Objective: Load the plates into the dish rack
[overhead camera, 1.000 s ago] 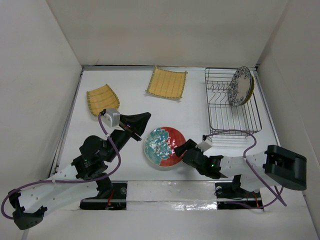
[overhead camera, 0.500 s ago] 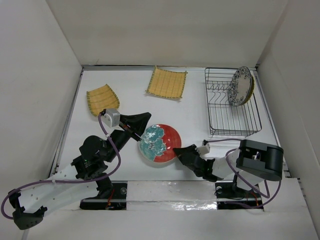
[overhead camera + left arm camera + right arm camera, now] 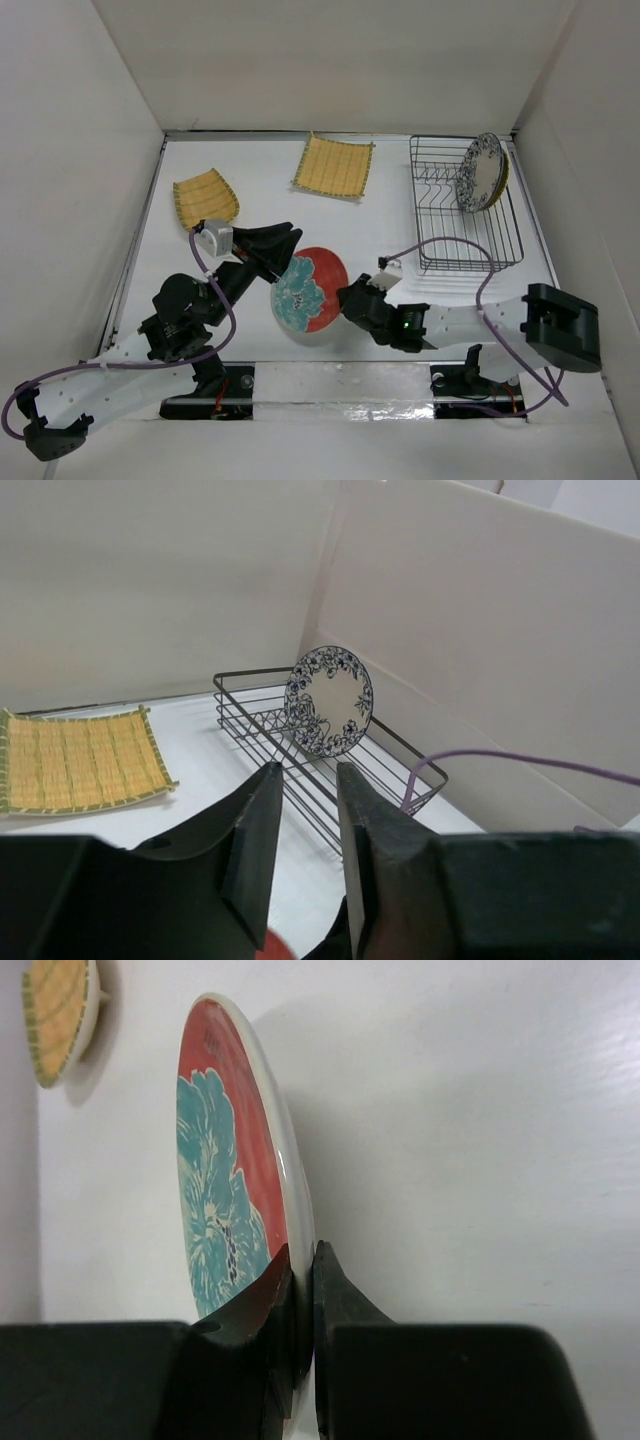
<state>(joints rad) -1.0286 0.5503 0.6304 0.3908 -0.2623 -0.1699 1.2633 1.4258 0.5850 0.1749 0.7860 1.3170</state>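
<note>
Now the red plate (image 3: pixel 225 1160) is pinched at its rim by the right fingers (image 3: pixel 262 1305) and is held steeply tilted near the counter (image 3: pixel 400 215) front. The left fingers (image 3: pixel 255 830) are slightly parted beside its opposite edge. The speckled plate (image 3: pixel 480 172) is stood upright in the dish rack (image 3: pixel 470 240).

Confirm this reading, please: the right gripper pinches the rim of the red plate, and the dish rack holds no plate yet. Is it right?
One part is wrong. The right gripper does pinch the rim of the red plate, but the dish rack is not empty: a speckled plate stands on edge at its far end. The top external view shows this.
</note>
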